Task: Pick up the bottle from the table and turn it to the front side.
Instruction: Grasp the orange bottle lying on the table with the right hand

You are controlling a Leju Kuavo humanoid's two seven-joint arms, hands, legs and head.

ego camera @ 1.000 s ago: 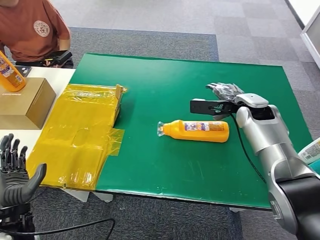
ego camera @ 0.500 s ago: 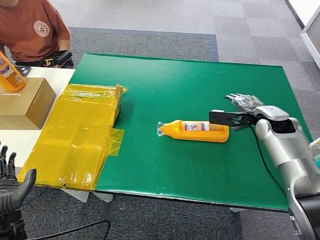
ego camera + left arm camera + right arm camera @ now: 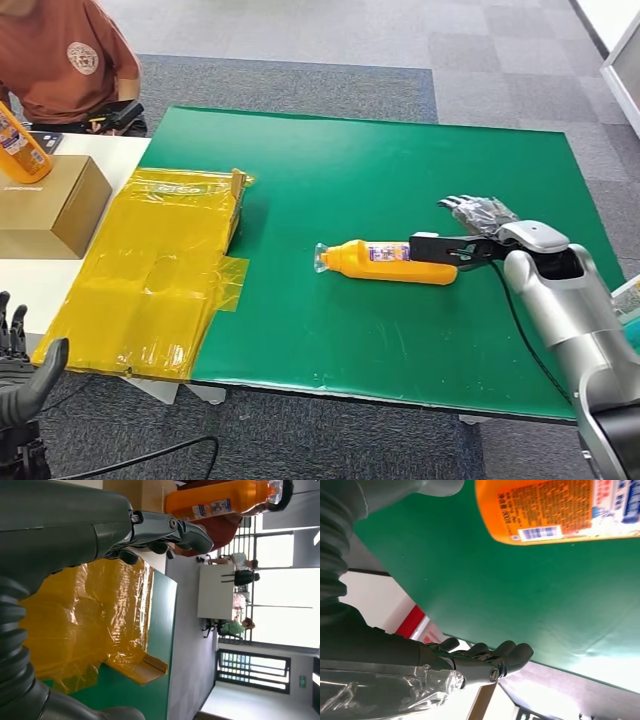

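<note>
The right hand [image 3: 477,228] hovered with fingers [image 3: 464,208] spread, empty, the orange bottle [image 3: 392,262] lying just beside them on the tabletop [image 3: 362,170]; they should straddle its body before closing.

Bare green mat [image 3: 362,330] surrounds the bottle [image 3: 389,262].

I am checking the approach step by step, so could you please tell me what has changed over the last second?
The right hand drew back toward the robot's right, then came in again, so it is now beside the base end of the orange bottle without gripping it. The left hand dropped lower at the table's near edge. The bottle, yellow bag and cardboard box stayed put.
</note>
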